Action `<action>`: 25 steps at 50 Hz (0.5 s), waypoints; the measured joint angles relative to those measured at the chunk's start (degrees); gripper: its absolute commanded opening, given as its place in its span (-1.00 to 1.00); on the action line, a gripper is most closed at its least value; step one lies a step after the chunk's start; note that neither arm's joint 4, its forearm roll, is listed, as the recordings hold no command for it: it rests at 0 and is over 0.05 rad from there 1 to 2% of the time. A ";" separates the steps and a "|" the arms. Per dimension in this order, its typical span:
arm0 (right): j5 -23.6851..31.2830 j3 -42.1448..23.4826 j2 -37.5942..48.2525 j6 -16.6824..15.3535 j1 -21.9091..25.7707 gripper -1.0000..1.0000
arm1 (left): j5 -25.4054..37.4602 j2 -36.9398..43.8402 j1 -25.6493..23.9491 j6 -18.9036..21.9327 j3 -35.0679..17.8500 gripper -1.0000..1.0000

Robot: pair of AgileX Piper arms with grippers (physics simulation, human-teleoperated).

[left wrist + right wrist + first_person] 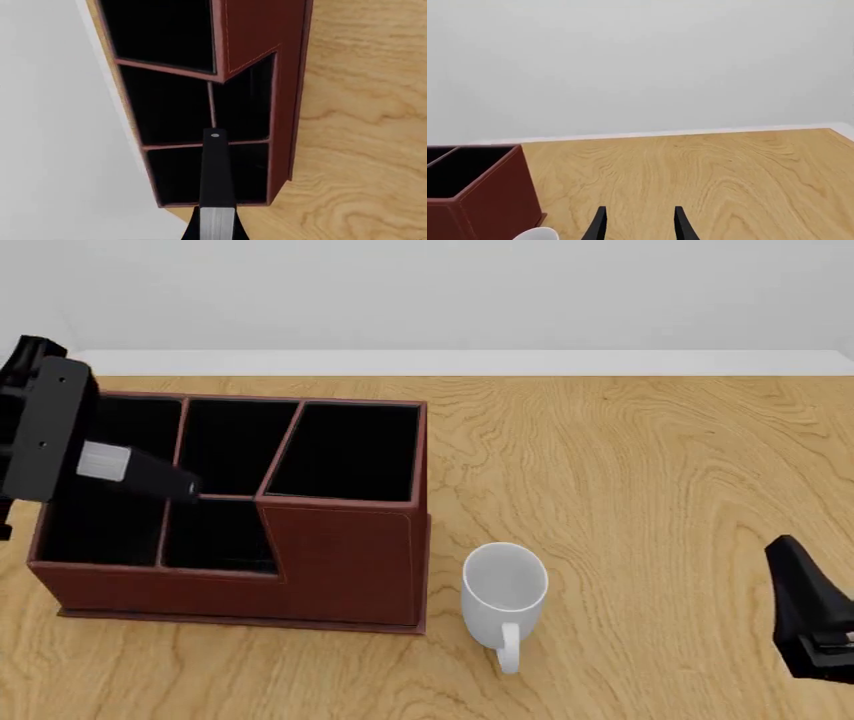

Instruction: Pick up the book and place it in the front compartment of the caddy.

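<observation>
Right gripper (638,225), near right and low, has its jaws apart on nothing. Mug (505,592) stands just right of the caddy (350,565). Left gripper (100,462) clamps the book (147,472) above the caddy's left compartments.

No readable text, labels, brands or numbers — none on anything

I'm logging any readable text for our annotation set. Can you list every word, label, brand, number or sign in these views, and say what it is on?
None can be read.
book: plain black cover, white page edge, no title visible.
caddy: bare reddish-brown walls.
white mug: unmarked.
left gripper and right gripper: no markings visible.
</observation>
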 measured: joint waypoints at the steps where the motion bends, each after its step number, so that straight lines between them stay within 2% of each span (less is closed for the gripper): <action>1: -0.49 0.03 0.47 0.03 -0.04 1.00 | -0.08 0.33 0.09 0.16 -0.27 -1.00; 25: -8.67 0.84 8.51 0.32 -0.63 1.00 | 2.64 7.46 -1.37 -0.58 -10.16 -1.00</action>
